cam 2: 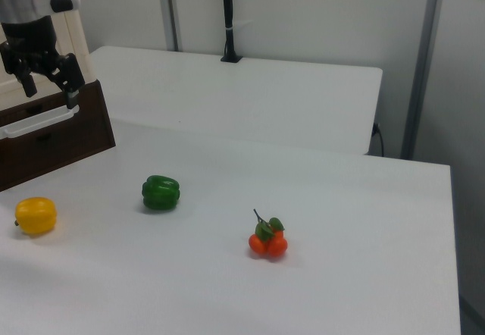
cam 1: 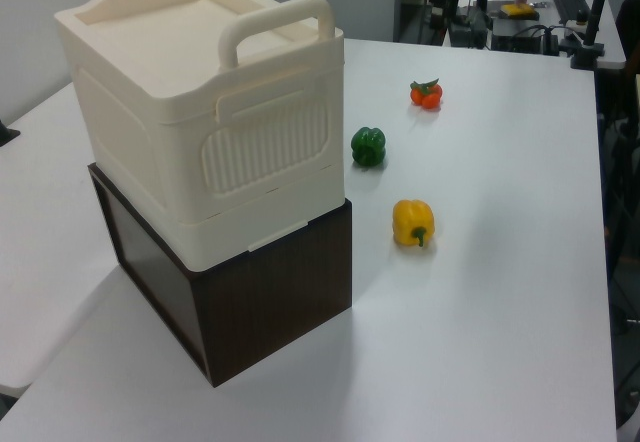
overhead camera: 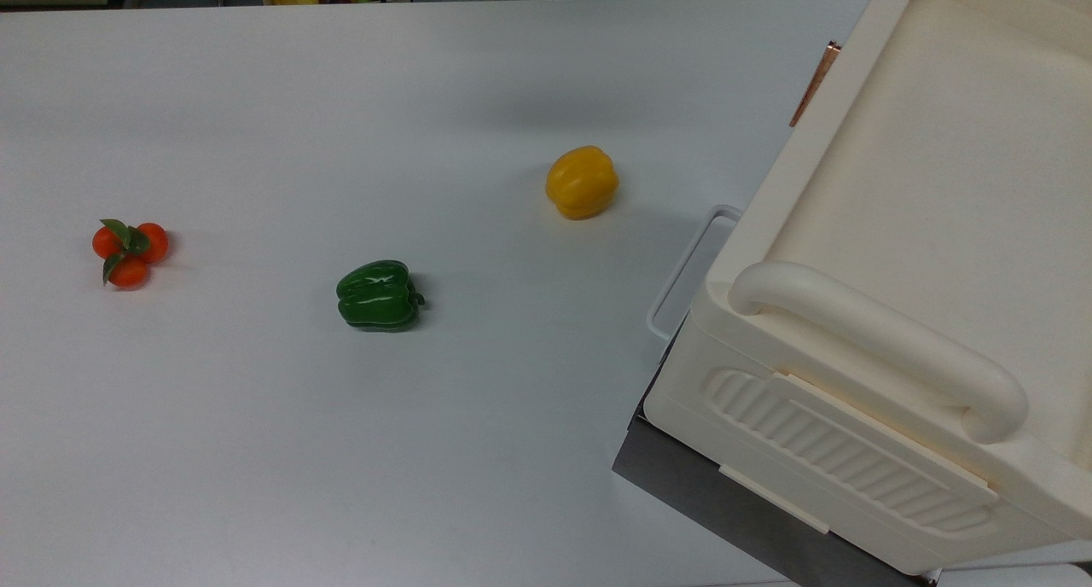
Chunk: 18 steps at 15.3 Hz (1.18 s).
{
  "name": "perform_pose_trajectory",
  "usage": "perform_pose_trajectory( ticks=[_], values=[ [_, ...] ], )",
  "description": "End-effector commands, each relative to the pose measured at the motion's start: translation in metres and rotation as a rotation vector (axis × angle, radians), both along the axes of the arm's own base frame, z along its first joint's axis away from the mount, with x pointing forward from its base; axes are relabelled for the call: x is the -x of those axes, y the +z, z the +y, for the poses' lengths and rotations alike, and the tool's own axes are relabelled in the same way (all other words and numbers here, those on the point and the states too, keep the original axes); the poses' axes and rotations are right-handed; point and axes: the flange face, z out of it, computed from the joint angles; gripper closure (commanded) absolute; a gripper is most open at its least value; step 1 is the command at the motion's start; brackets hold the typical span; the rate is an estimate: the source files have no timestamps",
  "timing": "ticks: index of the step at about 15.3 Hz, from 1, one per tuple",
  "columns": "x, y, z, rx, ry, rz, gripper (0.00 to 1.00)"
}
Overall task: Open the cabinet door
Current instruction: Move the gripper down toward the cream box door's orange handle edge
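Sideways, cream cabinet door (overhead camera: 793, 135), copper-handled.

- Cabinet door (cam 2: 79, 47): cream plastic panel, upright, on the cabinet face that looks toward the middle of the tabletop.
- In the top view it is seen edge-on, lying along the cabinet's left side, apparently shut.
- Copper-coloured bar handle (overhead camera: 815, 84): short and slim, at the door's far end, near the tabletop's far right corner in the top view.

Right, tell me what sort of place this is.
Probably a robotics lab: a robot arm's tool hangs over a white table with plastic peppers, and cluttered workbenches stand behind.
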Motion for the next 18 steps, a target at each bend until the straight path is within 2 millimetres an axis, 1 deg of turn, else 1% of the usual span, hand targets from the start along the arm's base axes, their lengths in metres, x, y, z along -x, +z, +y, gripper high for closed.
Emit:
perform_pose_trajectory(
  ticks=[1, 4, 6, 8, 11, 12, 15, 16, 17, 18],
  values=[
    [-0.001, -0.012, 0.002, 0.016, 0.01, -0.019, 0.0],
    [-0.001, -0.009, 0.002, 0.014, 0.009, -0.033, 0.0],
    [-0.001, -0.011, 0.002, 0.01, 0.013, -0.029, 0.0],
    [-0.002, -0.01, 0.0, 0.014, 0.027, -0.028, 0.0],
    [0.0, -0.009, 0.002, 0.002, 0.089, -0.025, 0.0],
    [0.0, -0.01, 0.006, -0.007, 0.122, -0.03, 0.0],
    [0.002, -0.009, 0.033, -0.004, 0.26, -0.043, 0.0],
    [0.0, -0.012, 0.044, -0.005, 0.31, -0.041, 0.0],
    [-0.002, -0.019, 0.062, -0.012, 0.365, -0.037, 0.0],
    [-0.003, -0.025, 0.075, -0.019, 0.395, -0.03, 0.0]
  ],
)
